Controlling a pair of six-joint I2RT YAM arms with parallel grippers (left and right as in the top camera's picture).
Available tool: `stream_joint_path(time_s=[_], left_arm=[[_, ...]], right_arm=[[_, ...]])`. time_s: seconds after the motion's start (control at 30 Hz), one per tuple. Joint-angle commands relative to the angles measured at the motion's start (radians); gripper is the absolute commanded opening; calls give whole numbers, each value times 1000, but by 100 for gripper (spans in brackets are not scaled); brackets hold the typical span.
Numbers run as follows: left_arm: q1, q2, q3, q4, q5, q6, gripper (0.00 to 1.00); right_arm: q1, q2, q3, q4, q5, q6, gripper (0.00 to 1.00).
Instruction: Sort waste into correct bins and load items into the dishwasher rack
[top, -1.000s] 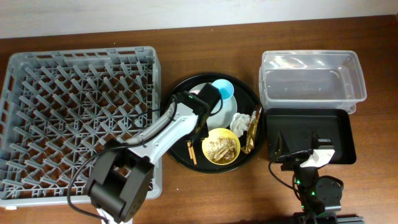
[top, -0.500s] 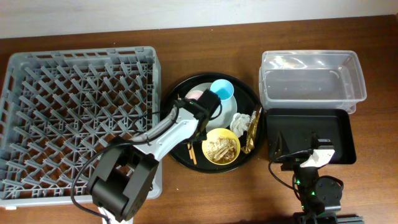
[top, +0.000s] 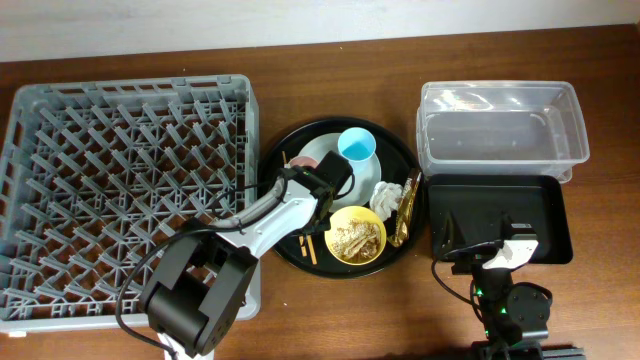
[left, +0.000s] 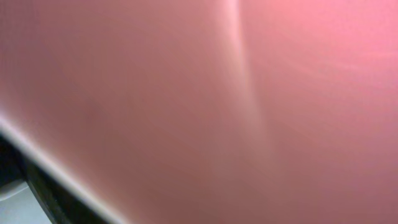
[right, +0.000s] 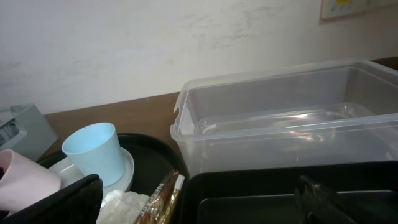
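Nearest, the right tool (right: 199, 198) idles, jaws wide apart, over the black tray (top: 545, 215); farther in, the left tool (top: 335, 180) is at the pink cup (right: 22, 180) on the round tray (top: 398, 158), grip impossible to judge, so loading the cup seems in hand, needing a firm clamp, then a lift to the dishwasher rack (top: 130, 190).

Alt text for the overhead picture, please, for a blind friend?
The robot's left claw hangs over a round black tray holding a light-blue cup and a yellow bowl of crumbs. A grey pegged plastic crate lies left, a clear plastic tub right.
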Motion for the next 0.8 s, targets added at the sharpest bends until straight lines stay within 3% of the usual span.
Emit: stream_joint_path(time_s=[0.0, 0.2, 0.4, 0.63, 0.77], left_arm=[[2, 7, -26, 0, -6, -2, 17], [1, 7, -25, -1, -3, -2, 1], [1, -39, 14, -50, -30, -2, 1], [1, -269, 64, -141, -44, 3, 1], [3, -389, 64, -143, -10, 148, 1]], right_arm=[[-5, 1, -5, -5, -6, -6, 99], [-5, 1, -5, -4, -6, -6, 99], [-5, 1, -5, -4, -6, -6, 99], [-5, 1, -5, -5, -6, -6, 99], [-5, 1, -5, -4, -6, -6, 99]])
